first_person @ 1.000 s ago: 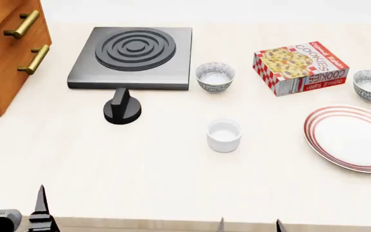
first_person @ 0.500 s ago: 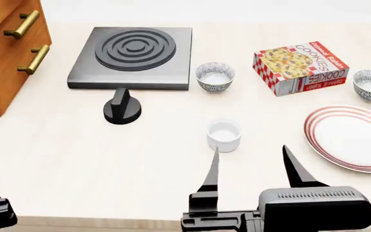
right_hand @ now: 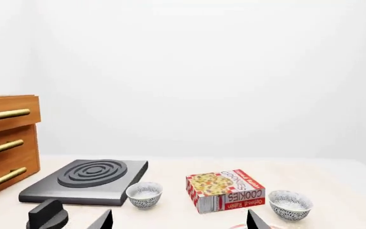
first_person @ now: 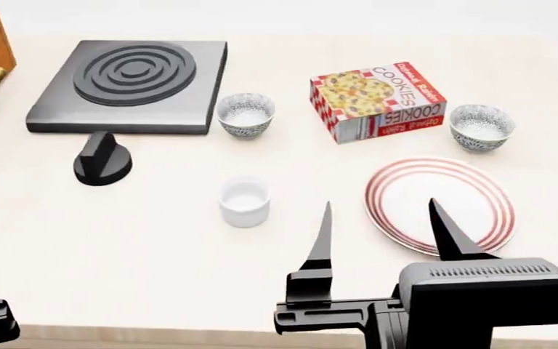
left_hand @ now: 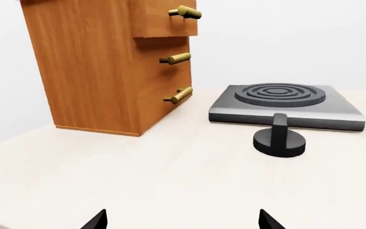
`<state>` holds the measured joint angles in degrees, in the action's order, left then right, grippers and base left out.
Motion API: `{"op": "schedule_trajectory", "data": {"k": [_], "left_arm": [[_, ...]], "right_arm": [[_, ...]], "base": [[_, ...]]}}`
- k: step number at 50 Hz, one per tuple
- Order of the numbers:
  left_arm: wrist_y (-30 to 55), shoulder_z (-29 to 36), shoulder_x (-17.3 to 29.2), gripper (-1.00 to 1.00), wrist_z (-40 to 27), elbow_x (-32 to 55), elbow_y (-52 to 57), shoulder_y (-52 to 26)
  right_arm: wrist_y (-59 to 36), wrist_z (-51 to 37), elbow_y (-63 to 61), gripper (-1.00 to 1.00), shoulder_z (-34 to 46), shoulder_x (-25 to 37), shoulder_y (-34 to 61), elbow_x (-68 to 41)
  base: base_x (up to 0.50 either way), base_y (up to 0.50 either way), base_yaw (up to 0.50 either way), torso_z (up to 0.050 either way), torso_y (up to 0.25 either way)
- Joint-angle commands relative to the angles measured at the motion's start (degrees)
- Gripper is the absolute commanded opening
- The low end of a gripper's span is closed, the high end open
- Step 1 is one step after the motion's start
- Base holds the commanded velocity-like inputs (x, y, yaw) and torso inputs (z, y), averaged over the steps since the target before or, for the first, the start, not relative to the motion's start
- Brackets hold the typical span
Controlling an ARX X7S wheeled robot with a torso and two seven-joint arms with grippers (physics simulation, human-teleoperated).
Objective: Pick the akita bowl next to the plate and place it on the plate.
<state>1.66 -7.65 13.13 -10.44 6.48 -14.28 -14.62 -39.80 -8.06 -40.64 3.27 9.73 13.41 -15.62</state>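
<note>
Bowl target, the akita bowl (first_person: 481,126), sits on the surface (first_person: 163,240) just beyond the plate (first_person: 441,202), right of the cookie box (first_person: 376,99). I see my right hand (first_person: 383,231) spread apart, empty, at the plate's near edge; left hand (left_hand: 181,220) likewise apart.

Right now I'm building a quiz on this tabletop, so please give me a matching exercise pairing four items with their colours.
Things:
1. plate
2. akita bowl
3. cookie box
4. knob

Colours:
A. black
B. white with red-pink rings
C. white with grey speckles
D. red and white with yellow

Pairs: 1-B, 2-C, 3-D, 4-A
</note>
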Motion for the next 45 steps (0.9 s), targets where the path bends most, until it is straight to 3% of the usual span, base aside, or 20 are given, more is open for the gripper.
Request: {"op": "schedule_trajectory", "data": {"k": [1, 45], "left_arm": [[-0.11, 0.19, 0.12, 1.0, -0.51, -0.03, -0.08, -0.01], [-0.14, 1.31, 0.68, 1.0, -1.11, 0.47, 0.05, 0.17]], "right_arm": [[0.03, -0.04, 0.87, 1.0, 0.22, 0.36, 0.23, -0.73], [1.75, -1.47, 1.61, 1.0, 0.88, 1.79, 0.0, -1.81]], "base": [[0.0, -0.5, 0.0, 0.0, 0.0], [0.0, -0.5, 0.0, 0.0, 0.0]]}}
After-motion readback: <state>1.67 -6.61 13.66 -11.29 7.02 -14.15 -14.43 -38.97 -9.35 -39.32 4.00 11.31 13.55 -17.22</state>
